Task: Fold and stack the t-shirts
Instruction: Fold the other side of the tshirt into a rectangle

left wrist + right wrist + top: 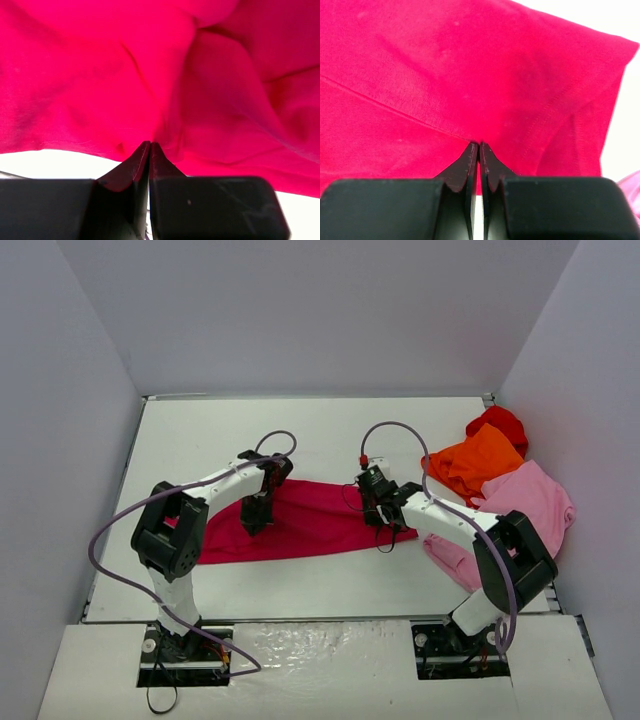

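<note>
L gripper (pixel 150 145): jaws pressed together, tips nipping a fold of the crimson t-shirt (pixel 310 520), w/ cloth spreading ahead of it and to both sides. R gripper (pixel 478 146): jaws also pressed together, nipping the same shirt by a stitched hem, sleeve edge off to its right. Shirt lies stretched btwn the two on the table (pixel 330 430). Orange t-shirt (pixel 480 462), pink t-shirt (pixel 530 500) and red t-shirt (pixel 500 423) are heaped to the R gripper's outer side, apart from it.

White surface (pixel 300 430): crimson t-shirt (pixel 320 515) spread across mid. At R edge: pink t-shirt (pixel 535 495), orange t-shirt (pixel 478 462) overlapping its far side, red t-shirt (pixel 500 423) bunched behind.
</note>
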Action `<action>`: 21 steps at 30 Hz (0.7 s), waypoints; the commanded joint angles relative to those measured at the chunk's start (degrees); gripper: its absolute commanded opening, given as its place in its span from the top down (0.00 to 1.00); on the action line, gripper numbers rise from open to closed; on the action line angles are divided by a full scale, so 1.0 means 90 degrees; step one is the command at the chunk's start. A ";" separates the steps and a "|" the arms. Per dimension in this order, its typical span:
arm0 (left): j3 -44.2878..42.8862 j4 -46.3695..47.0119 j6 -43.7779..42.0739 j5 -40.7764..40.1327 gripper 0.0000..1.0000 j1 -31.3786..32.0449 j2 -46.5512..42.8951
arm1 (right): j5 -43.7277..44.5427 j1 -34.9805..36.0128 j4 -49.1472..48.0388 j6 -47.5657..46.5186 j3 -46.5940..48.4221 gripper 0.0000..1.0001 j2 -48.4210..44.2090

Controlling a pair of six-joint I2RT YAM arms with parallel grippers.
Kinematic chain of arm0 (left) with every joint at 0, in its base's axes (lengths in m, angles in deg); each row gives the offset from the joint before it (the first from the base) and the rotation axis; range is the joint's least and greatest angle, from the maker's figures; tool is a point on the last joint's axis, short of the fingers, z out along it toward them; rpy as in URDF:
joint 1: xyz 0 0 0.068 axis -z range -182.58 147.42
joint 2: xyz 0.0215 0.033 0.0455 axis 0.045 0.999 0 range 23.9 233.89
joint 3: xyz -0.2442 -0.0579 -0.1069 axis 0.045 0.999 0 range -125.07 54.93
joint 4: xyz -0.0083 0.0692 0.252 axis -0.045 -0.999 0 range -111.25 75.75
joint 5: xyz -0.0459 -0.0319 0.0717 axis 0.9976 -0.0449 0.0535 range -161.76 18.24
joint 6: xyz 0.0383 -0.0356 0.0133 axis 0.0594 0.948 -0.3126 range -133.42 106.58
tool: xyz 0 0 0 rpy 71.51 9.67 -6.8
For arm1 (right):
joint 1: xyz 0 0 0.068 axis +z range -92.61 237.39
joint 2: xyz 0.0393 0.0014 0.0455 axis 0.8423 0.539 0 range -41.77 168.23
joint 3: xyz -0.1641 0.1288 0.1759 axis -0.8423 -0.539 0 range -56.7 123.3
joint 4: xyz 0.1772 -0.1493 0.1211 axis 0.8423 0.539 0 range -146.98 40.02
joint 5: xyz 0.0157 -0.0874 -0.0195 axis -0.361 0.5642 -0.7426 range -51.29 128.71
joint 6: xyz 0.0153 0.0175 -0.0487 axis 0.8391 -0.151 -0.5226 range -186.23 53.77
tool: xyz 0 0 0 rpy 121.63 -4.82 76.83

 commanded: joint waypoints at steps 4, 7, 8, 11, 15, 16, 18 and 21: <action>-0.0360 -0.0166 -0.0019 -0.0151 1.00 0.0108 -0.0176 | 0.0649 -0.0175 0.0468 -0.0179 0.0200 1.00 -0.0442; -0.0379 -0.0231 -0.0010 -0.0284 1.00 0.0110 -0.0184 | 0.0620 -0.0194 0.0468 -0.0208 0.0236 1.00 -0.0460; -0.0418 -0.0279 -0.0010 -0.0381 0.99 0.0119 -0.0165 | 0.0600 -0.0194 0.0468 -0.0208 0.0265 1.00 -0.0431; -0.0556 -0.0491 0.0091 -0.0667 0.53 0.0176 -0.0055 | 0.0571 -0.0194 0.0464 -0.0207 0.0275 1.00 -0.0382; -0.0698 -0.0534 0.0117 -0.0840 0.35 0.0246 0.0154 | 0.0591 -0.0195 0.0459 -0.0237 0.0244 1.00 -0.0353; -0.0756 -0.0534 0.0117 -0.0843 0.35 0.0247 0.0220 | 0.0601 -0.0207 0.0468 -0.0238 0.0223 1.00 -0.0358; -0.0864 -0.0525 0.0108 -0.0865 0.35 0.0265 0.0417 | 0.0605 -0.0247 0.0468 -0.0242 0.0178 1.00 -0.0425; -0.0976 -0.0511 0.0091 -0.0860 0.35 0.0302 0.0536 | 0.0581 -0.0265 0.0464 -0.0253 0.0168 1.00 -0.0447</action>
